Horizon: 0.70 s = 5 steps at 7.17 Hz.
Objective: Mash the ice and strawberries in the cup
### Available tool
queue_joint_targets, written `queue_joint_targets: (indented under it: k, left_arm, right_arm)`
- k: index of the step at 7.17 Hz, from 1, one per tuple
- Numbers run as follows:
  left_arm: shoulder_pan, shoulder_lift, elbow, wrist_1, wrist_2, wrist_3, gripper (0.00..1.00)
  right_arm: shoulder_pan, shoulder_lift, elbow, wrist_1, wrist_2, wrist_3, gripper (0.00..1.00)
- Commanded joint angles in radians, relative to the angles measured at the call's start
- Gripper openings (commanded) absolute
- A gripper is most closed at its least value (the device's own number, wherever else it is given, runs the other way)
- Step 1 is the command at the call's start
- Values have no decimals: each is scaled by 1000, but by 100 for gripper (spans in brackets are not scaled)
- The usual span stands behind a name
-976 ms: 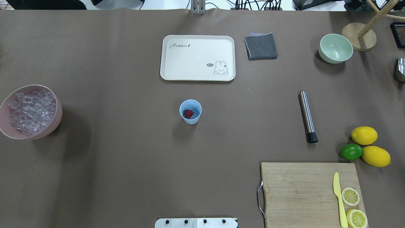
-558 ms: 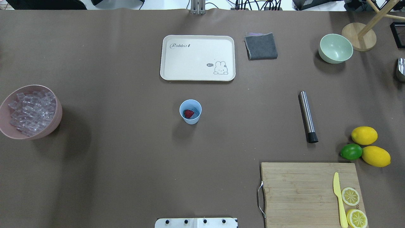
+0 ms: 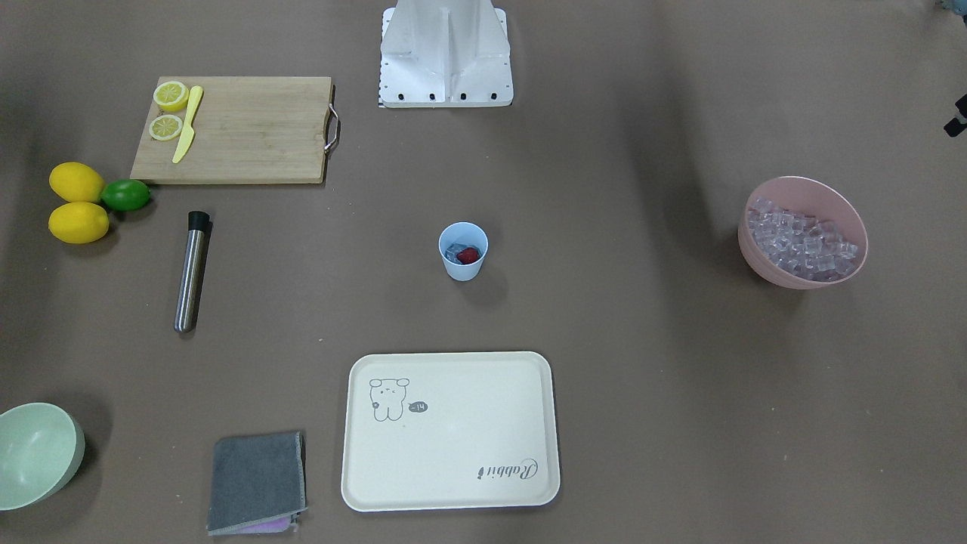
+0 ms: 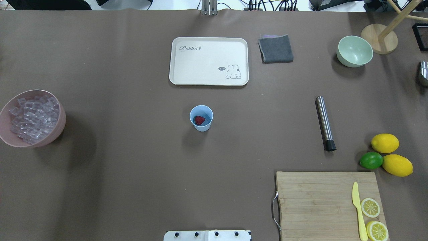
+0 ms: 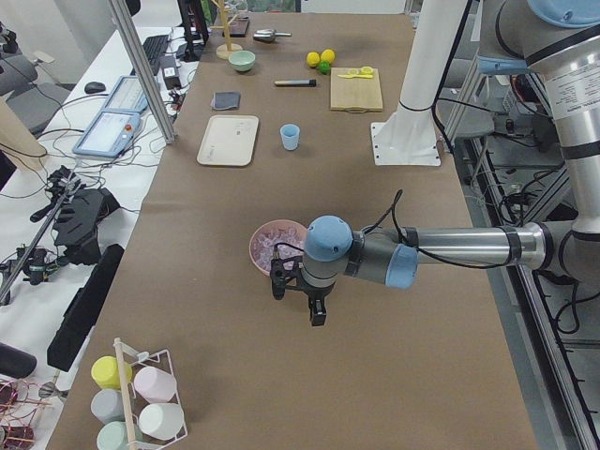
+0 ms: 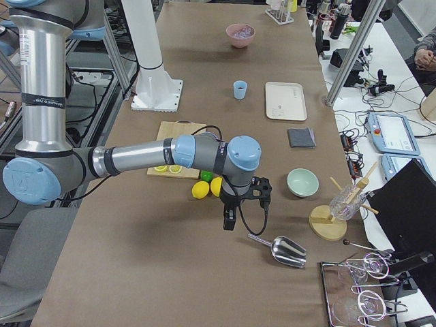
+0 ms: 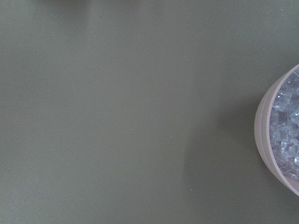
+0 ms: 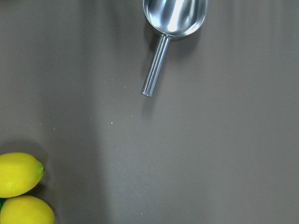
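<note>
On the brown table (image 4: 133, 157), the cup (image 4: 204, 127) holds a strawberry (image 4: 199, 120) and ice (image 3: 452, 252).

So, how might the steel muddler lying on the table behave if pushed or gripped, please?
The muddler is a smooth round cylinder lying flat, so it would probably roll if nudged sideways. Its polished metal may slip between fingers. It looks rigid and fairly heavy for its size.

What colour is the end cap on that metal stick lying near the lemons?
Black. The end cap shows best in the overhead exterior view.
</note>
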Motion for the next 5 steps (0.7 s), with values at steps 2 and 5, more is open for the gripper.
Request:
queue_joint_targets:
  k: [2,5]
  left_arm:
    - [1,-6,7,9,2,124,99]
    - [1,-1,7,9,2,127,99]
  right_arm:
    - [1,6,6,31,-3,3,100]
    - [1,-1,-18,105,0,2,100]
